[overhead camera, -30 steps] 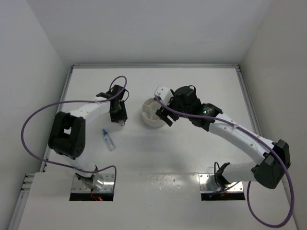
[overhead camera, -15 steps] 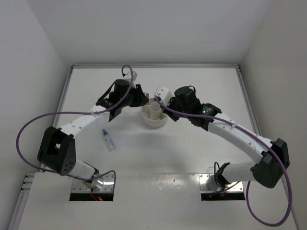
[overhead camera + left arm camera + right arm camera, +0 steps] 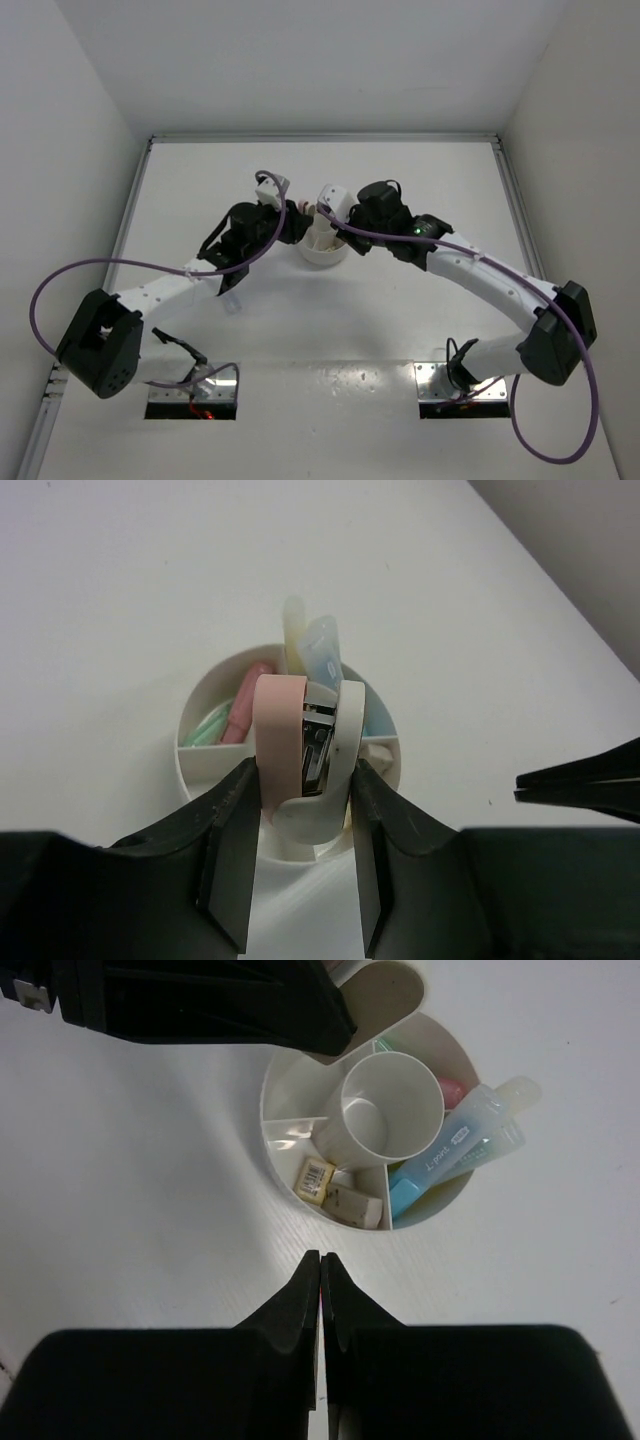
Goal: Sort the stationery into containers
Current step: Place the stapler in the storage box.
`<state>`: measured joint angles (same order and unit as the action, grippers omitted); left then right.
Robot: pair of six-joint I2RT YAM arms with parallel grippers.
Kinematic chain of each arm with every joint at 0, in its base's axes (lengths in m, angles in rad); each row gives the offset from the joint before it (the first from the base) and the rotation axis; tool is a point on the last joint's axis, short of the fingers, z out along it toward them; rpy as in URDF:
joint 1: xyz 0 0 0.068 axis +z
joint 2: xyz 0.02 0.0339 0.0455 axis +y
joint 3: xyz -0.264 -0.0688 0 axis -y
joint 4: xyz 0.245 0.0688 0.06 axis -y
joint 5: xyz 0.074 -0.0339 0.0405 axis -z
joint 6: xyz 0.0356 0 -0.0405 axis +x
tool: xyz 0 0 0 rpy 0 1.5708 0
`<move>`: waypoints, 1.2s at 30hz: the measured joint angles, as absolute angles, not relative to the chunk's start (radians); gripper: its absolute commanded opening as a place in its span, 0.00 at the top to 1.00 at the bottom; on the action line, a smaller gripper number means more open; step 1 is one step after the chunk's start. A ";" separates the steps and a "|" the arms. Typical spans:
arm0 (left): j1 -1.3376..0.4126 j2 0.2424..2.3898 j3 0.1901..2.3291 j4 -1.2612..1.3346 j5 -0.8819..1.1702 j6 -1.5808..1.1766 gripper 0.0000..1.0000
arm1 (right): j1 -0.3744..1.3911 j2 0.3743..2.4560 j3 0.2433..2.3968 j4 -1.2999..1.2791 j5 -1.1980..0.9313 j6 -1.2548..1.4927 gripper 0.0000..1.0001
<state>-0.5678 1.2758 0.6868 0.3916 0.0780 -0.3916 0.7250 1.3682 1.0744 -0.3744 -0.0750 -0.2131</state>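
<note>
This looks like a lab test cell: plain white walls (image 3: 85, 110) beyond my left pincer (image 3: 296, 218), a white table (image 3: 420, 180) under it, bolted base plates (image 3: 492, 390) and purple cables (image 3: 35, 300) behind it.

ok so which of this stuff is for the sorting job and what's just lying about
job: divided white bowl, tan erasers, blue tubes, pink-and-white item in left hand, loose clear tube
just there: purple cables, base plates

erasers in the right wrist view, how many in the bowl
2. Both lie in one compartment of the bowl, nearest the camera: a barcoded eraser and a plainer eraser right of it. The left gripper covers the far rim, so more may be hidden.
</note>
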 measured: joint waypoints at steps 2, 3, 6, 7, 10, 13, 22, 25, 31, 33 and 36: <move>-0.570 1.276 0.680 0.431 0.064 -0.380 1.00 | 0.721 1.372 1.074 -0.374 -0.080 -0.213 1.00; -0.570 1.276 0.674 0.448 0.059 -0.377 1.00 | 0.720 1.374 1.074 -0.374 -0.080 -0.214 1.00; -0.570 1.278 0.651 0.494 0.046 -0.367 1.00 | 0.716 1.376 1.074 -0.374 -0.081 -0.218 1.00; -0.571 1.282 0.644 0.505 0.043 -0.366 1.00 | 0.715 1.376 1.074 -0.374 -0.081 -0.218 1.00; -0.570 1.304 0.635 0.527 0.040 -0.361 1.00 | 0.715 1.376 1.074 -0.375 -0.082 -0.218 1.00; -0.571 1.331 0.634 0.548 0.040 -0.357 1.00 | 0.715 1.376 1.074 -0.375 -0.082 -0.222 1.00; -0.560 1.375 0.595 0.643 0.052 -0.361 1.00 | 0.715 1.376 1.074 -0.374 -0.082 -0.229 1.00; -0.543 1.386 0.575 0.678 0.071 -0.374 1.00 | 0.715 1.376 1.074 -0.374 -0.082 -0.229 1.00; -0.509 1.458 0.559 0.758 0.122 -0.402 1.00 | 0.715 1.376 1.074 -0.374 -0.082 -0.229 1.00; -0.503 1.474 0.556 0.775 0.138 -0.411 1.00 | 0.715 1.376 1.074 -0.374 -0.082 -0.233 1.00; -0.490 1.494 0.553 0.805 0.164 -0.430 1.00 | 0.710 1.376 1.074 -0.374 -0.083 -0.236 1.00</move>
